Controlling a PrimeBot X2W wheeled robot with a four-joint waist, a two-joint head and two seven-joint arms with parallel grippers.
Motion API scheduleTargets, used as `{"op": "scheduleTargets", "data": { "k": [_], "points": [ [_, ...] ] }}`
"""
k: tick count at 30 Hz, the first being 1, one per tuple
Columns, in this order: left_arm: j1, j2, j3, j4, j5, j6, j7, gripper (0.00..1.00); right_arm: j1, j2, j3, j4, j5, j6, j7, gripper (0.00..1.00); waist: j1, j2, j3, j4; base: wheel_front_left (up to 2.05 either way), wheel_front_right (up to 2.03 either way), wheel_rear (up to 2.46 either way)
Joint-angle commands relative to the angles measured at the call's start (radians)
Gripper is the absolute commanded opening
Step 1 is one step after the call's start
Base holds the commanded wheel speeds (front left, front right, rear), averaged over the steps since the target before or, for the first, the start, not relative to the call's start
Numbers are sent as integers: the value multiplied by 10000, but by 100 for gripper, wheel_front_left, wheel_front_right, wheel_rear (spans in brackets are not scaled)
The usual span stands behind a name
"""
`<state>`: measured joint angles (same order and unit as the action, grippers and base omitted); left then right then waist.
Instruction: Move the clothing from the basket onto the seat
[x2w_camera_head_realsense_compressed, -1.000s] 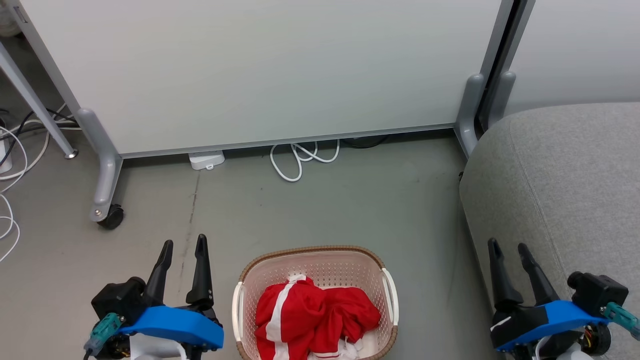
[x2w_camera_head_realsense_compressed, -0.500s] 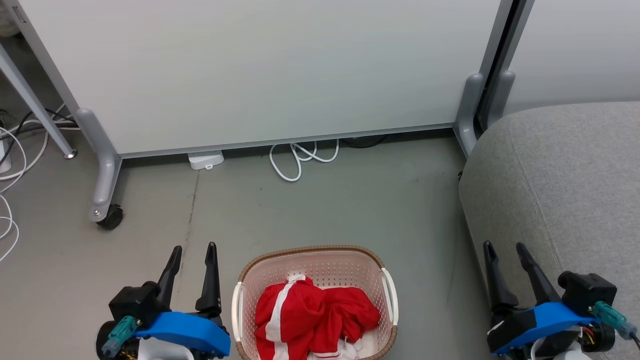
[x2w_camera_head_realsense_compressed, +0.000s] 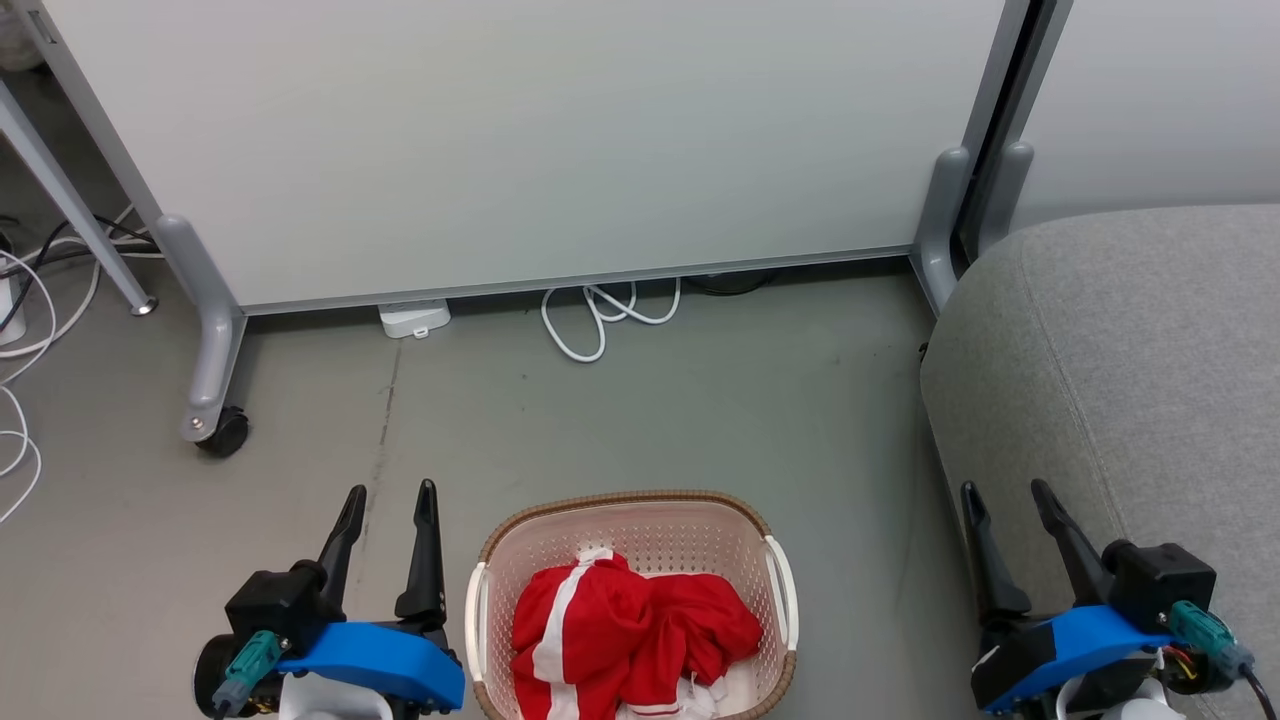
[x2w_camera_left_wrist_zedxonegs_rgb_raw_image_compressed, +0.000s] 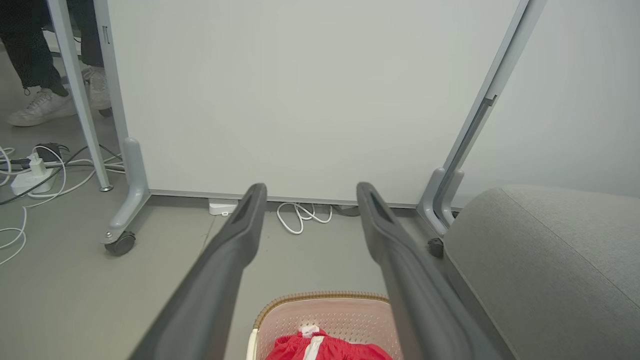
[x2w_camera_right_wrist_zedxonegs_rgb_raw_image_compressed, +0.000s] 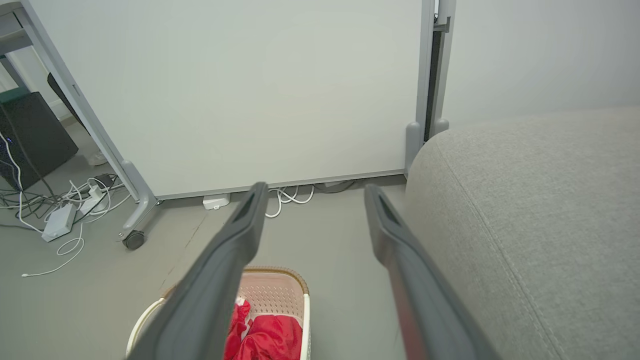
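Note:
The cream basket (x2w_camera_head_realsense_compressed: 640, 520) with a brown rim stands on the floor at the bottom middle of the head view, and the crumpled red clothing (x2w_camera_head_realsense_compressed: 630, 630) with white stripes lies inside it. My left gripper (x2w_camera_head_realsense_compressed: 390, 490) hangs open just left of the basket, holding nothing. To the basket's right, my right gripper (x2w_camera_head_realsense_compressed: 1003, 488) is open and empty in front of the light grey seat (x2w_camera_head_realsense_compressed: 1120, 350). The left wrist view shows the basket (x2w_camera_left_wrist_zedxonegs_rgb_raw_image_compressed: 325, 315), the clothing (x2w_camera_left_wrist_zedxonegs_rgb_raw_image_compressed: 325, 347) and the seat (x2w_camera_left_wrist_zedxonegs_rgb_raw_image_compressed: 545, 260). In the right wrist view the clothing (x2w_camera_right_wrist_zedxonegs_rgb_raw_image_compressed: 267, 337) lies in the basket (x2w_camera_right_wrist_zedxonegs_rgb_raw_image_compressed: 280, 287) beside the seat (x2w_camera_right_wrist_zedxonegs_rgb_raw_image_compressed: 530, 215).
A white partition panel (x2w_camera_head_realsense_compressed: 520, 140) on grey wheeled legs (x2w_camera_head_realsense_compressed: 212, 350) stands behind the basket. White cables (x2w_camera_head_realsense_compressed: 600, 315) and a small white box (x2w_camera_head_realsense_compressed: 413, 320) lie at its foot. More cables and a power strip (x2w_camera_right_wrist_zedxonegs_rgb_raw_image_compressed: 60, 220) lie at the left. A person's shoes (x2w_camera_left_wrist_zedxonegs_rgb_raw_image_compressed: 45, 105) show beyond the partition.
Both grippers have stayed nearly in place, the left one shifting only slightly right toward the basket. Basket and clothing have stayed put.

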<state>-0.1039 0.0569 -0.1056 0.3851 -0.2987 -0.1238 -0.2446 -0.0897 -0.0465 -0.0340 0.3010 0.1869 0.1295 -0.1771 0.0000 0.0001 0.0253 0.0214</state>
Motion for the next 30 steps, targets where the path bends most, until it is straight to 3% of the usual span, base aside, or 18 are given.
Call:
{"op": "scheduleTargets", "data": {
  "k": [1, 9, 30],
  "points": [
    [-131, -5, 19, -14, 105, -42, -79, 100, -74, -62, -7, -67, -216, 20, -67, 100, 0, -1, -5, 3, 0, 0, 0],
    [-123, -35, -24, 31, 392, -61, -231, 100, -48, -65, -61, -162, -787, 14, -117, 100, 0, -1, 15, -1, 0, 0, 0],
    [-7, -60, 175, -15, 183, -53, -223, 100, -55, -62, 30, -285, -576, 14, -80, 100, 0, -1, 143, -233, 0, 0, 0]
  ]
}}
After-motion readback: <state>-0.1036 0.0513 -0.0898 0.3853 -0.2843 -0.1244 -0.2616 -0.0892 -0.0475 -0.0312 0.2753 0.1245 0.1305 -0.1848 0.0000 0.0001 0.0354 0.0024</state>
